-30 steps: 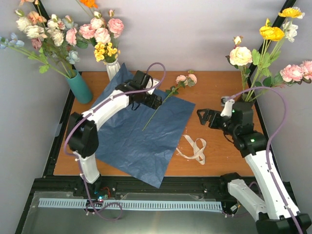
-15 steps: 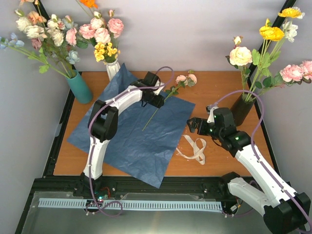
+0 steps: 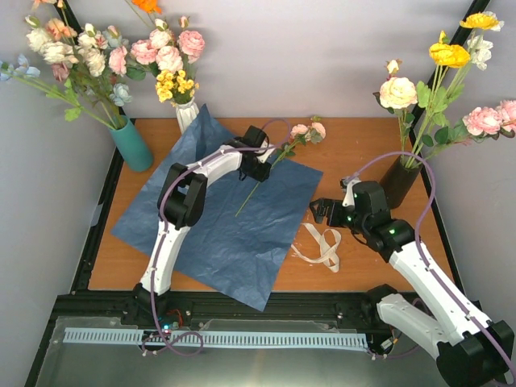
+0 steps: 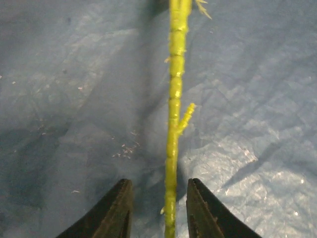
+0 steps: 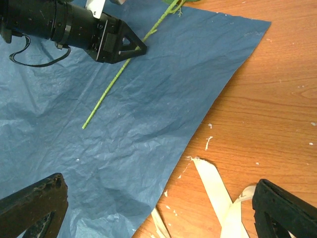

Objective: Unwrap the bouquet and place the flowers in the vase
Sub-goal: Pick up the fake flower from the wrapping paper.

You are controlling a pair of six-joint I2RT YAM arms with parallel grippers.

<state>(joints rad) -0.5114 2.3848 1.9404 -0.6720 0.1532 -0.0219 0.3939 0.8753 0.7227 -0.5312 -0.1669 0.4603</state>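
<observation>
1. Your left gripper [image 3: 260, 168] is down low over the dark-blue paper [image 3: 214, 234], reaching to the far middle of the table [image 3: 355, 157].
2. In the left wrist view, its fingers [image 4: 119, 208] stand apart, one on each side of the green stem [image 4: 172, 124]. There's a thin gap on both sides, so they straddle it without pinching it.
3. That stem belongs to the single pink flower [image 3: 309, 130], which lies slantwise. The bloom is past the paper's far edge on the bare wood, and the cut end points toward you, out on the paper.
4. The paper is spread flat and crinkled, fully unwrapped.
5. The beige ribbon [image 3: 322, 246] lies loose on the wood, just beside the paper's right edge.
6. Your right gripper [image 3: 322, 210] hangs above that ribbon. Its fingers [image 5: 34, 203] are spread wide with nothing between them.
7. The dark vase [image 3: 399, 181] stands at the right rear and already holds the cream, yellow and pink flowers [image 3: 399, 91].
8. At the left rear, a teal vase [image 3: 133, 145] and a white ribbed vase [image 3: 187, 113] hold their own bunches.
</observation>
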